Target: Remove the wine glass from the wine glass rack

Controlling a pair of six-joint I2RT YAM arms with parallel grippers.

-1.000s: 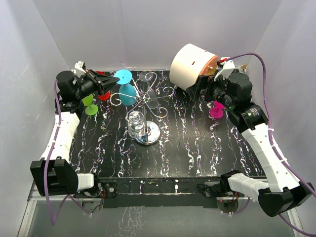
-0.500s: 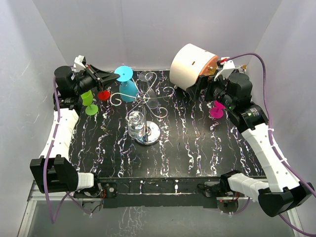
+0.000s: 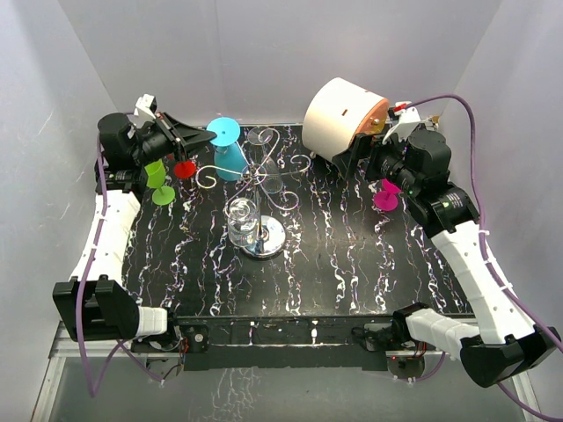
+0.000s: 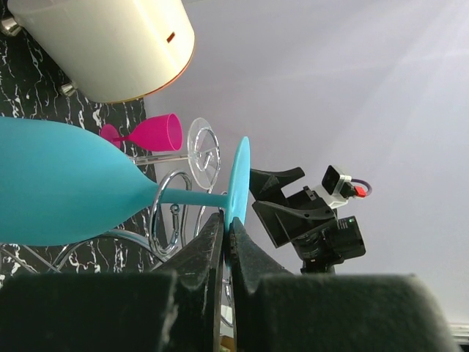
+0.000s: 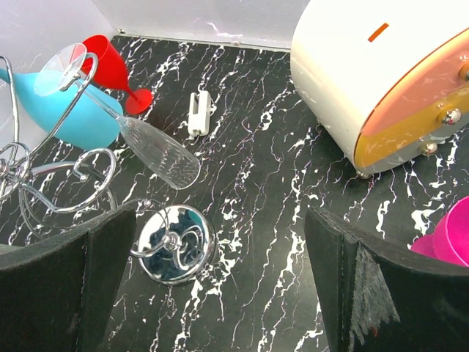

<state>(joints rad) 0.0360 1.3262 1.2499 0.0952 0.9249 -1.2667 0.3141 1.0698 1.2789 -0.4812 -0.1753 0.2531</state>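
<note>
The silver wire wine glass rack (image 3: pixel 264 176) stands mid-table on its shiny round base (image 3: pixel 265 237). A teal wine glass (image 3: pixel 230 161) hangs on a left scroll arm. My left gripper (image 3: pixel 201 138) is shut on the rim of its round foot (image 3: pixel 224 132). In the left wrist view the gripper (image 4: pixel 227 220) pinches the foot disc (image 4: pixel 237 180), with the teal bowl (image 4: pixel 66 183) to the left. A clear flute (image 5: pixel 154 150) and a clear glass (image 3: pixel 242 220) also hang on the rack. My right gripper (image 3: pixel 356 158) is open and empty, right of the rack; its view shows the base (image 5: pixel 174 244).
A white drum with an orange face (image 3: pixel 343 114) lies at the back right, close to my right gripper. A pink glass (image 3: pixel 385 195) sits under the right arm. A red glass (image 3: pixel 185 169) and a green glass (image 3: pixel 161 186) sit at the left. A small white clip (image 5: pixel 199 111) lies behind the rack.
My left gripper has shifted slightly up and back, still pinching the teal glass's foot, which moved a little with it. The right arm has not moved.
</note>
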